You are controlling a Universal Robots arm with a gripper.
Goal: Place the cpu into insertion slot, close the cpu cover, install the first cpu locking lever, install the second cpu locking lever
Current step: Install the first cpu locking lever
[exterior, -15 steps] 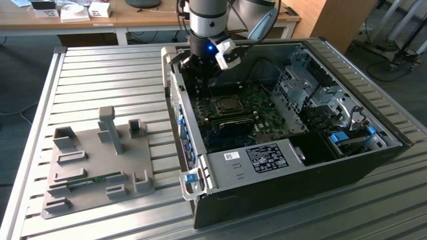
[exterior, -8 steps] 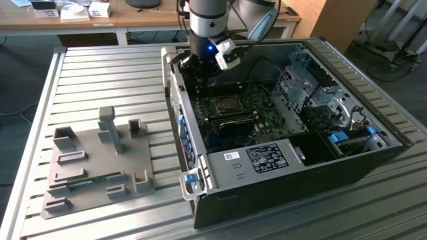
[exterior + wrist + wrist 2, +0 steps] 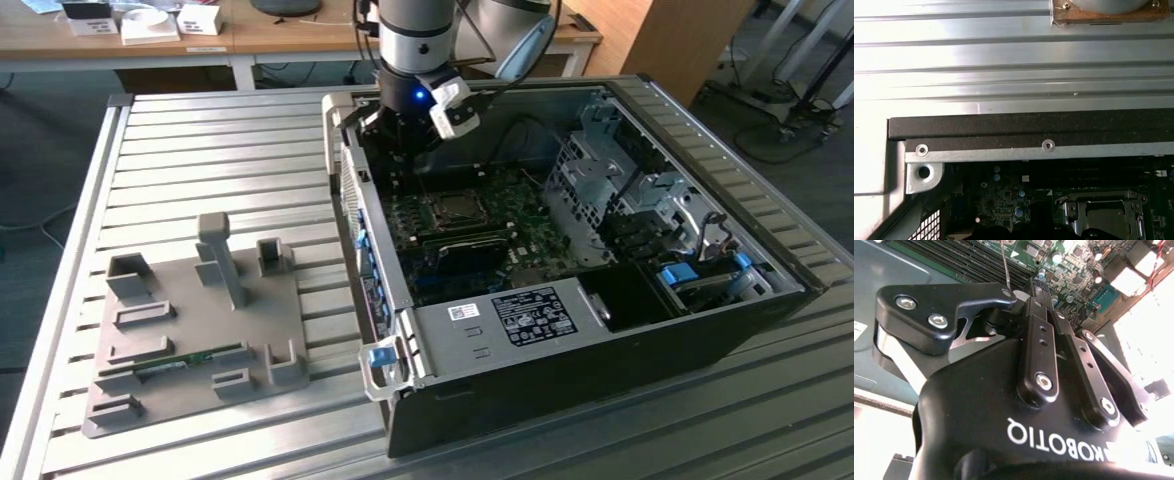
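Nearest in the exterior view, a grey fixture plate [image 3: 200,330] is seen lying on the slatted metal table [image 3: 240,140], with a green memory strip [image 3: 174,362] set in one of its holders. Beside it, on the exterior view's right, the open black computer case [image 3: 574,390] is laid on its side, and a silvery labelled box [image 3: 454,345] is mounted at its near end.

Deeper in the case the dark green motherboard [image 3: 534,235] is exposed. The insertion slot [image 3: 449,211] is found near its middle, and the long black memory slots [image 3: 1094,172] run just beside it. In the first wrist view the cpu cover [image 3: 1094,203] is seen lying down over the slot. A flat grey face, taken to be the cpu [image 3: 1111,220], is framed in its window.

Just beyond the slot, the gripper [image 3: 400,150] is held low inside the case, close to the far wall. In the second wrist view the gripper [image 3: 1036,287] is shown with its links drawn in to a narrow stance above the board. A thin metal rod [image 3: 1005,267] stands up right by its tip, but whether the rod is pinched cannot be told.

Farthest off, the arm [image 3: 414,40] rises out of the case, and a wooden desk [image 3: 267,40] is seen behind the table.
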